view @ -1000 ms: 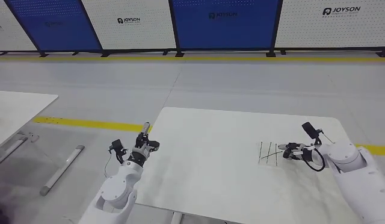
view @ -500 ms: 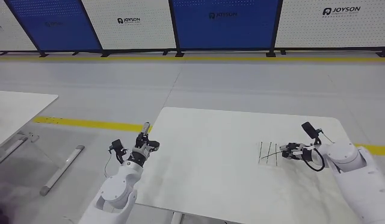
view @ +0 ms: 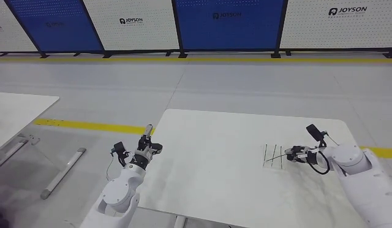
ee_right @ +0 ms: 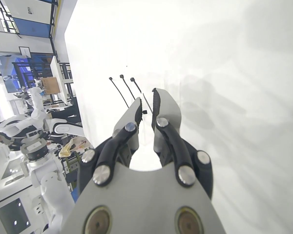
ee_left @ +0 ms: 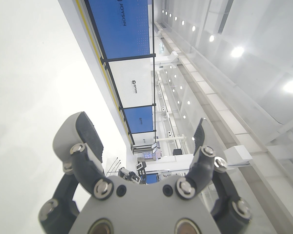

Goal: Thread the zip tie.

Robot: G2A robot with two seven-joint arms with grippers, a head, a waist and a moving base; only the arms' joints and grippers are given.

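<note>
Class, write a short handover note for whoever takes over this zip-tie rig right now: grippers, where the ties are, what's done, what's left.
Left gripper: open wide, empty, at the table's left edge, far from the ties.
Right gripper: narrowly open, fingers either side of one zip tie. A gap shows, so it does not look clamped.
Three spare zip ties lie side by side on the table just beyond it.
Done: right gripper placed at a tie.
Left: grip it, bring the left gripper over, thread tail through head. No tie looks threaded.
</note>
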